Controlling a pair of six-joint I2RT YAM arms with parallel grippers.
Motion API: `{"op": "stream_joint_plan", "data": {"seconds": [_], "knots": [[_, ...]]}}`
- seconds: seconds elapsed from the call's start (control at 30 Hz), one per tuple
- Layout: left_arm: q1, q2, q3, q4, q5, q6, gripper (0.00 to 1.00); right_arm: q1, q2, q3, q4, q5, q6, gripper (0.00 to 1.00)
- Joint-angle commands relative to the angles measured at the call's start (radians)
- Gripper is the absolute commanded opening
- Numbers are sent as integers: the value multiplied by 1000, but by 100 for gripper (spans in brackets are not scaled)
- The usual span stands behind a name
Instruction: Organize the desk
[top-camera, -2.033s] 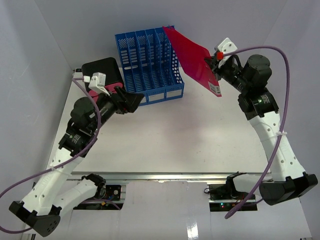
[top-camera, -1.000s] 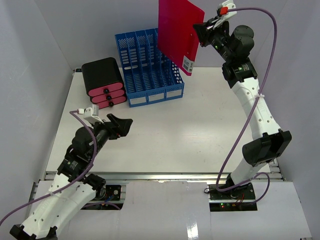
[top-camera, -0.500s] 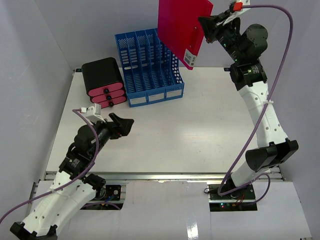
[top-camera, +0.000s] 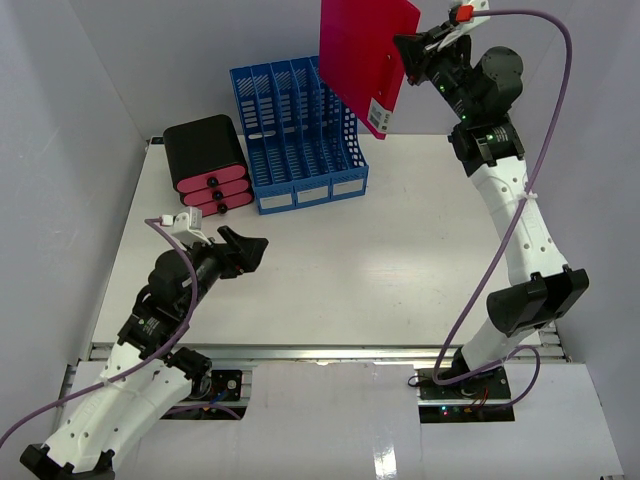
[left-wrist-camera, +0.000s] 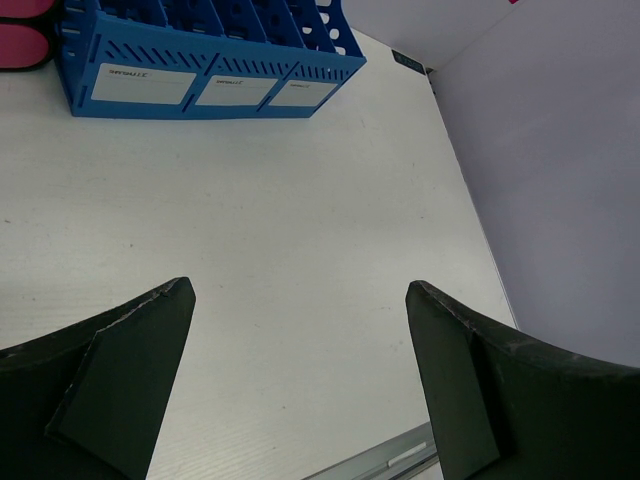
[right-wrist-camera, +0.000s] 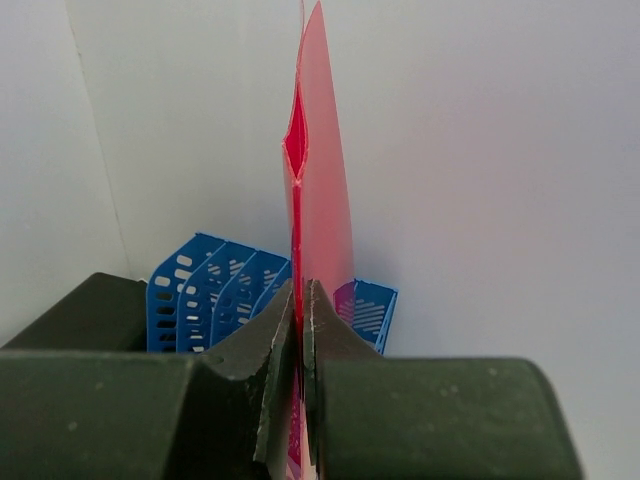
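The red folder, clamped in the right gripper, is being raised above the blue rack, likely for slotting; the left gripper is being held apart.

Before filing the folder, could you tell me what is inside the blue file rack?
The blue file rack shows empty slots; the red folder in the right pincer hides its far-right corner.

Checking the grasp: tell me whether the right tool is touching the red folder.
Touching. In the right wrist view the right tool is shut on the red folder, no gap either side.
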Motion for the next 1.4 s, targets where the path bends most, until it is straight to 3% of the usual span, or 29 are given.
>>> {"op": "stream_joint_plan", "data": {"seconds": [0.0, 0.43, 1.07, 1.37], "knots": [[4, -12, 6, 5, 11, 11, 98, -6, 25, 35, 113, 37, -15, 8], [4, 4, 4, 7, 14, 9, 98, -5, 73, -27, 174, 23, 40, 8], [4, -22, -6, -6, 6, -23, 98, 41, 250, 11, 292, 66, 92, 8], [4, 3, -1, -9, 1, -32, 98, 47, 239, -125, 416, 101, 123, 8]]}}
